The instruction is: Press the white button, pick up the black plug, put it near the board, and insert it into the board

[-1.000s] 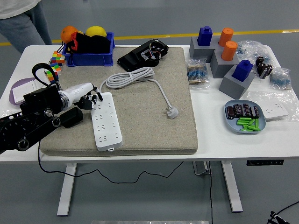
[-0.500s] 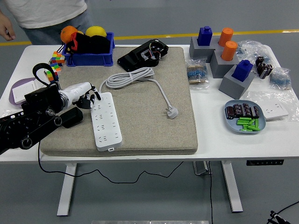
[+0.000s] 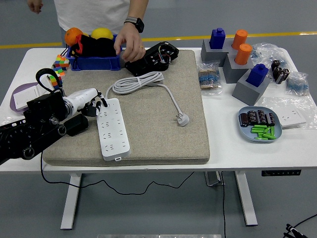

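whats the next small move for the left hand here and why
Probably a short press down onto the button end of the white power strip. The left hand sits at the strip's far-left corner with its dark fingertips at the edge, holding nothing. The plug lies free on the beige mat, so pressing seems to come first. A person's hand rests near the blue bin.

The left hand (image 3: 94,105) rests at the top left corner of the white power strip (image 3: 113,129), which lies on a beige mat (image 3: 158,124). The strip's plug (image 3: 183,119) lies apart on the mat. A person's hand (image 3: 130,43) reaches down to the black device (image 3: 151,58) beside the blue bin (image 3: 94,60).
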{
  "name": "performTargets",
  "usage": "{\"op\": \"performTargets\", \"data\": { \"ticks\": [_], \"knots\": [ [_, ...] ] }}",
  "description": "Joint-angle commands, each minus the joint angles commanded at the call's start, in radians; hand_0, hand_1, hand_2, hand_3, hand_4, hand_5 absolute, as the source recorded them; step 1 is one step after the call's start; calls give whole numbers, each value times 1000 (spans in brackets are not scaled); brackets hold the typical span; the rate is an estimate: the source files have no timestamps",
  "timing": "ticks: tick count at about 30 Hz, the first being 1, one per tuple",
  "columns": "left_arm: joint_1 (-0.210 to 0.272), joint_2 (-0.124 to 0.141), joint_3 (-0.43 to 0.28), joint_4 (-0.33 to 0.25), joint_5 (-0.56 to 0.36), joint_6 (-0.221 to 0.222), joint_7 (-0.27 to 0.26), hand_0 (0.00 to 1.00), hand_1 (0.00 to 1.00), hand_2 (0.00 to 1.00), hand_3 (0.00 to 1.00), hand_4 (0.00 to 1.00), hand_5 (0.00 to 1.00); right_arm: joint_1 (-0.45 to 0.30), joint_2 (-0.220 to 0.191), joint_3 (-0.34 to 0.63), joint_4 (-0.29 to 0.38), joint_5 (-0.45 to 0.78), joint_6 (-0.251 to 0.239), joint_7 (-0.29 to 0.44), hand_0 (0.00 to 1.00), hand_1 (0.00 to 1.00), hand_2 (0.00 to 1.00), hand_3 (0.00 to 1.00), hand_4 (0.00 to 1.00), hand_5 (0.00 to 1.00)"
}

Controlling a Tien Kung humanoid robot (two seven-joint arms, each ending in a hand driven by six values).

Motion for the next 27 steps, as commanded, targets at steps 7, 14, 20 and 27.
{"op": "performTargets", "data": {
  "ticks": [7, 14, 20, 27],
  "knots": [
    [8, 19, -102, -69, 56, 27, -36, 2, 2, 16, 627, 31, 2, -5, -1, -7, -1, 0, -1, 0, 719, 698, 683, 614, 714, 421],
    [67, 33, -234, -159, 109, 39, -70, 2, 2, 53, 626, 2, 2, -4, 1, -5, 0, 0, -1, 0, 719, 698, 683, 614, 714, 421],
    [179, 48, -387, -275, 124, 13, -54, 117, 88, 189, 631, 252, 2, -10, 4, 2, -1, -5, -1, 0, 719, 698, 683, 614, 715, 422],
    [326, 42, -551, -370, 158, -7, -64, 318, 484, 506, 647, 662, 2, -16, 9, 4, -1, -7, 0, 0, 719, 698, 683, 614, 715, 422]
  ]
}}
